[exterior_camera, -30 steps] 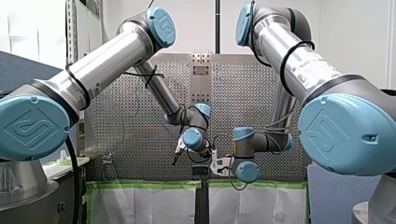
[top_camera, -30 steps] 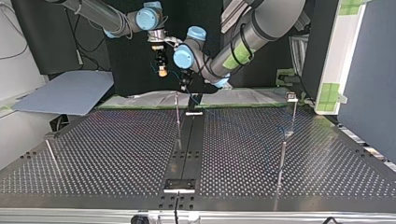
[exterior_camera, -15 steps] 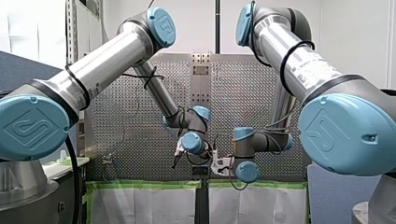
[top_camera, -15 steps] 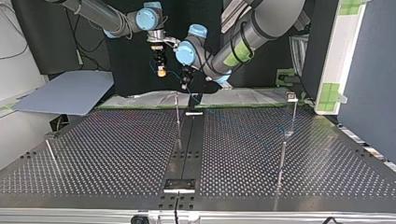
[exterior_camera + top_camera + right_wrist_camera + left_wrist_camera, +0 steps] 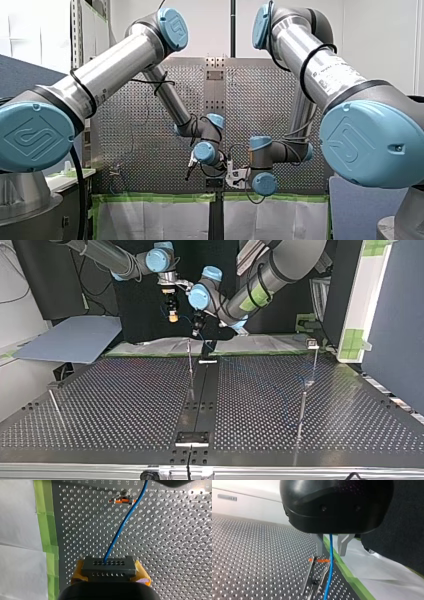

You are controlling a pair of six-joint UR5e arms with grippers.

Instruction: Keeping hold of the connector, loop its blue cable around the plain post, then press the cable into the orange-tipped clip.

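Plainly the weak point is the thin blue cable (image 5: 120, 530), because only one end of it is truly held. My right gripper (image 5: 109, 573) is clamped on the dark grey rectangular connector with its rows of small holes (image 5: 109, 566). The yellow pads (image 5: 143, 576) press on its two short ends, low over the perforated metal table (image 5: 175, 545) and near the strip of green tape (image 5: 47, 530) along its edge. From the connector the cable runs ahead and passes the small metal clip with orange tips (image 5: 122, 500) at one end. As far as I can see it is not seated in the clip. It then rises to my left gripper (image 5: 331, 554), which stands narrowly open just above the clip, its bare metal fingers (image 5: 320, 546) on either side of the cable without pinching it. So guided, the cable can slip sideways as I press down and land beside the clip instead of in it. The fingers themselves could also strike the orange tips and bend the clip if I come down off line. Too much pull between my two arms might twist the connector in the pads or drag the wire from its hole. Too little would let the cable bow away from the clip. I cannot make out the plain post for certain in these views. If the loop is not truly around it, seating the cable would lock in the wrong route.
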